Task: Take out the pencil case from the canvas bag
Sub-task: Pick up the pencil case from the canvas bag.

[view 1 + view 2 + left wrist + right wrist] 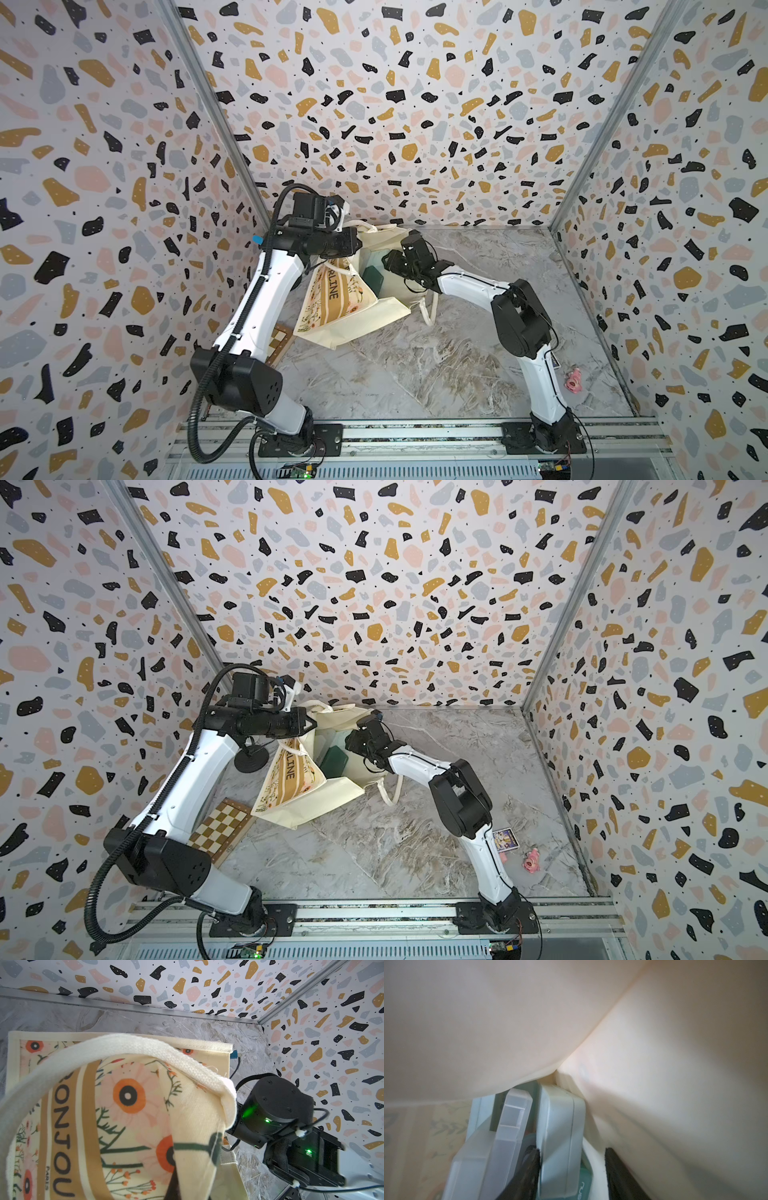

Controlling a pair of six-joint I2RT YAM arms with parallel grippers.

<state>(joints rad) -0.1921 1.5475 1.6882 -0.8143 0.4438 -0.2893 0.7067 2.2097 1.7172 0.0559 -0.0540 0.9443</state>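
Since the right tool (571,1153), jaws parted, straddles the pale mint hard pencil case (560,1126) inside the cream floral canvas bag (357,320) at ten o'clock on the grey marbled tabletop (415,365), closing could pinch lining too; the left tool (309,726) clenches the bag's fabric rim.

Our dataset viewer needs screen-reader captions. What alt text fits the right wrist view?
Inside the cream canvas bag, the right gripper straddles a pale green case with its two dark fingers, not visibly clamped. A frosted translucent box sits beside that case, and blurred cream fabric fills everything beyond.
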